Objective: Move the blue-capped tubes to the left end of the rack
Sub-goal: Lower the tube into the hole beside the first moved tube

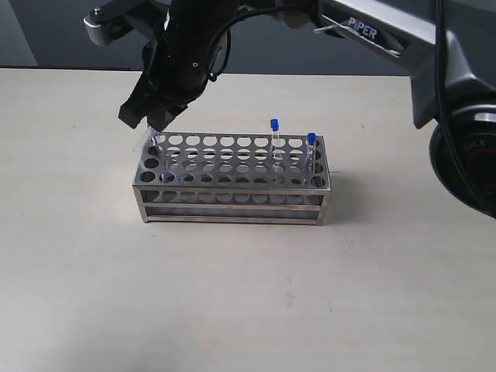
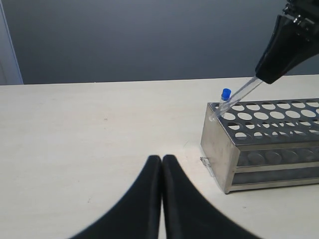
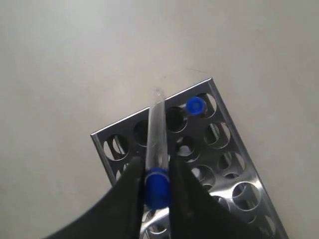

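The steel rack (image 1: pixel 232 203) stands mid-table. My right gripper (image 1: pixel 155 118) reaches across to the rack's left end and is shut on the blue cap of a clear tube (image 3: pixel 157 130). That tube hangs tilted, with its lower tip at the left-end corner holes (image 2: pixel 217 115). Another blue-capped tube (image 2: pixel 226 94) stands in a corner hole at that same end (image 3: pixel 195 105). Two more blue-capped tubes (image 1: pixel 273 136) (image 1: pixel 311 147) stand near the right end. My left gripper (image 2: pixel 162 159) is shut and empty, well above the table short of the rack (image 2: pixel 249 149).
The right arm's grey links (image 1: pixel 434 46) span the back of the scene above the table. Pale tabletop (image 1: pixel 248 310) lies bare in front of the rack and to its left (image 2: pixel 89 129).
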Available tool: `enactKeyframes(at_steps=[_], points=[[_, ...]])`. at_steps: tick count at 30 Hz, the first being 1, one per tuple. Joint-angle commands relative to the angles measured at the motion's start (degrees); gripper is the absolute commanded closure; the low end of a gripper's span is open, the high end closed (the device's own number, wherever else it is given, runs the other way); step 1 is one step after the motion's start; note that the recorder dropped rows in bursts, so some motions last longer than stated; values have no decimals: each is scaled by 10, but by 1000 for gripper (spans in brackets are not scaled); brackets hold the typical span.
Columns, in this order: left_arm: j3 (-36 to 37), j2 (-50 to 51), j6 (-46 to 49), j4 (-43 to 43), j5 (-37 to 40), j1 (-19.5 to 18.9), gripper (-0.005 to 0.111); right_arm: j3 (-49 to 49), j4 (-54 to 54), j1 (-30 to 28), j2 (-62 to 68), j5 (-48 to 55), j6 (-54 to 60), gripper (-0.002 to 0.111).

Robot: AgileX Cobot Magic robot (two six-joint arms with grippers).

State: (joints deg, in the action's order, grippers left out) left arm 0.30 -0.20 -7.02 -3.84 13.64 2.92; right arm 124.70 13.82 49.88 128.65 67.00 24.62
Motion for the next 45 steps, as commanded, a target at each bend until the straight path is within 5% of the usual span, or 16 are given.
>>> enactKeyframes(at_steps=[1, 24, 31, 45], points=[[-3, 2, 0, -1, -4, 6, 106, 46, -14, -1, -11, 30, -2, 108], [-3, 2, 0, -1, -4, 6, 106, 73, -75, 11, -50, 30, -76, 108], [-3, 2, 0, -1, -4, 6, 106, -65, -95, 46, -120, 30, -103, 108], [-3, 2, 0, -1, -4, 6, 106, -106, -66, 50, -127, 30, -99, 108]])
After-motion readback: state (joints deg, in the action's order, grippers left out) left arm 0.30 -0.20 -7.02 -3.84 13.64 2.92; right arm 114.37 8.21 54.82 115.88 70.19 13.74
